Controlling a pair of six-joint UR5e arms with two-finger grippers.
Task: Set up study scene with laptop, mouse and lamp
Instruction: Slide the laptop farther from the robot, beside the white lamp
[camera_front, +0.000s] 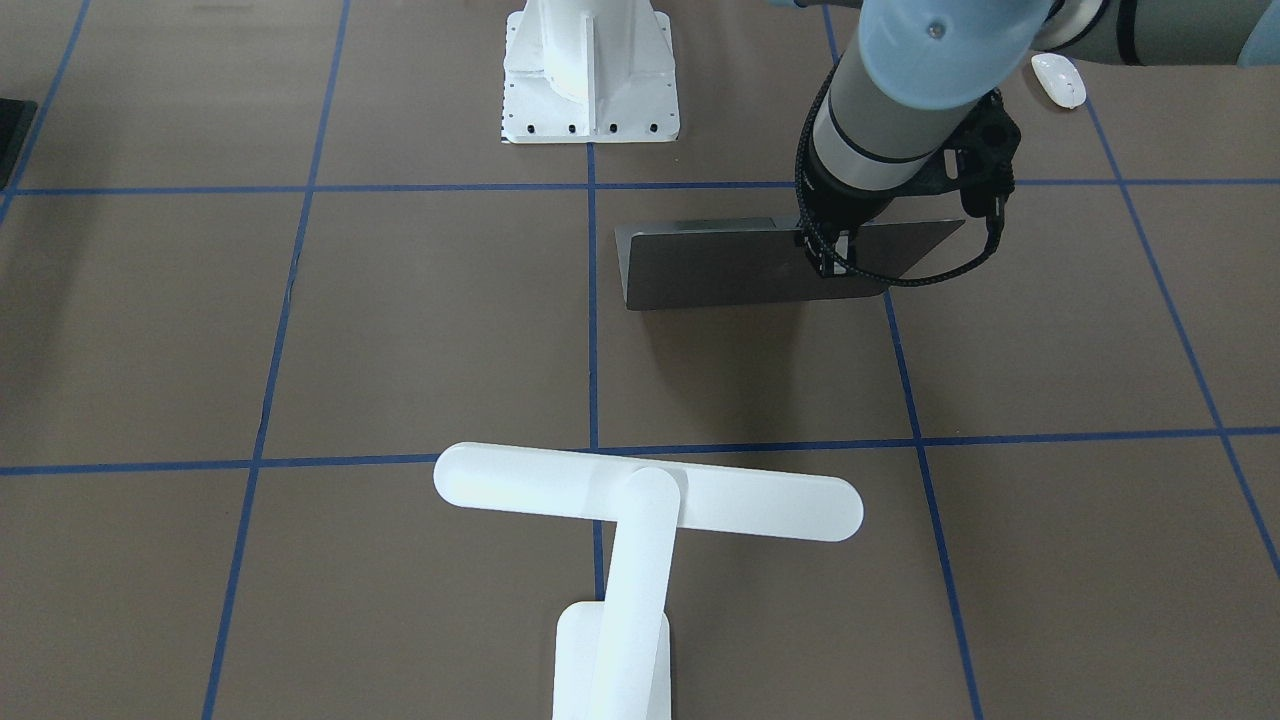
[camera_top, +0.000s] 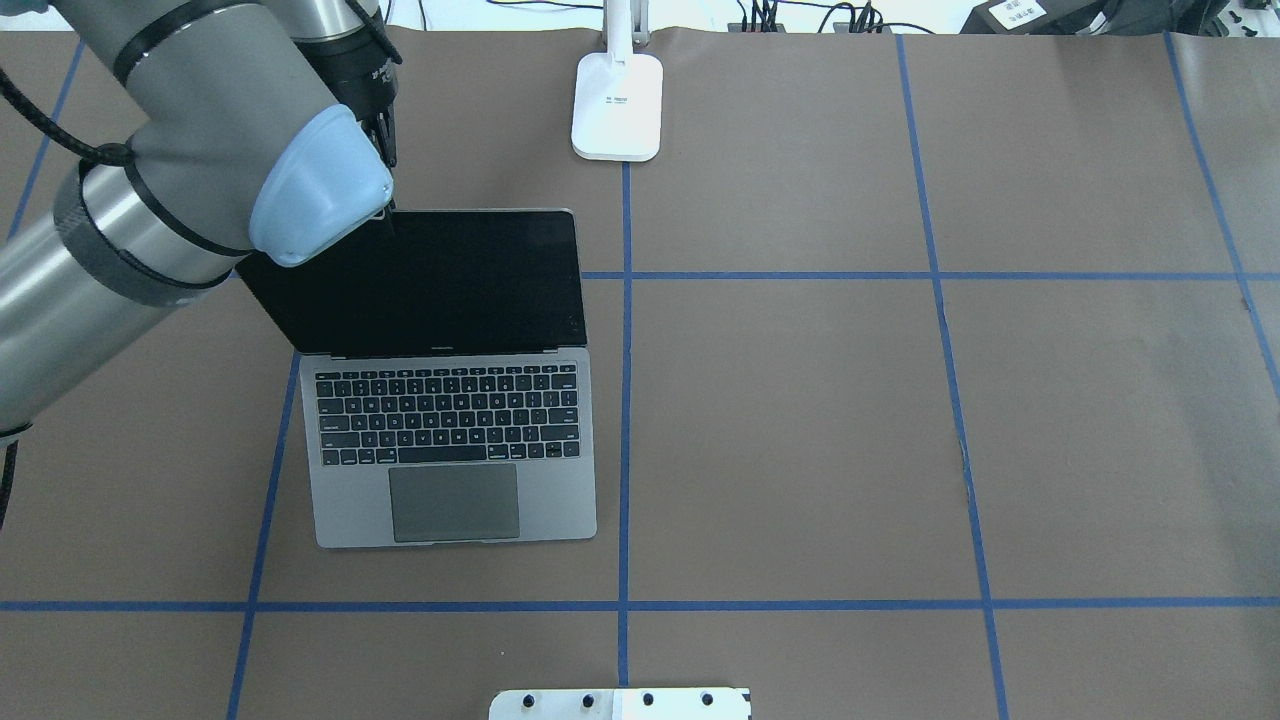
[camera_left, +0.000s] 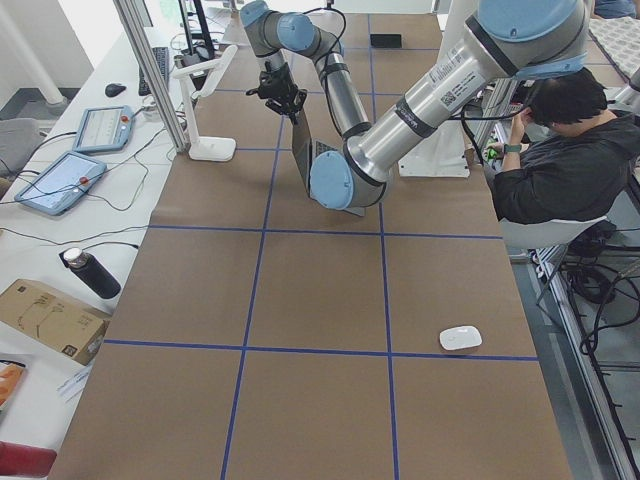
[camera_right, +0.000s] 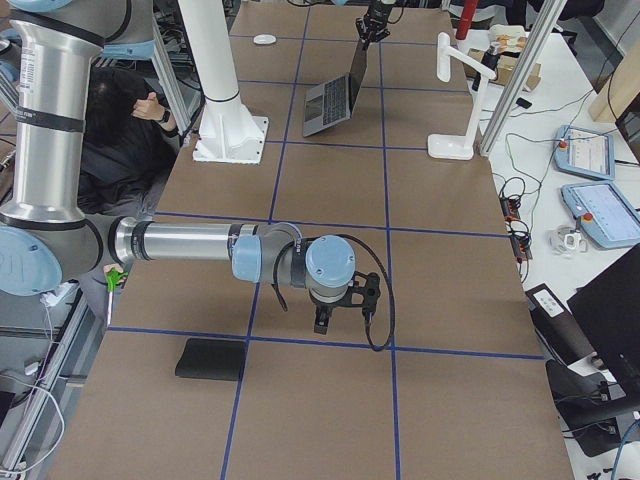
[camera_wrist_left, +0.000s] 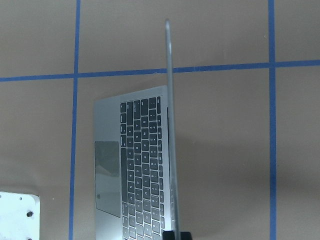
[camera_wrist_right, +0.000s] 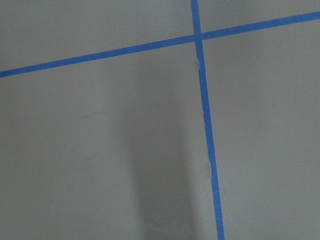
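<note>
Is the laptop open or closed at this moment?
Open. The laptop has its lid raised, with keyboard and trackpad showing; the left gripper holds the lid's top edge.

Hand (camera_wrist_left: 176, 235) pinching laptop (camera_wrist_left: 145, 165) lid edge; lid edge-on, keyboard and trackpad at left.
</note>
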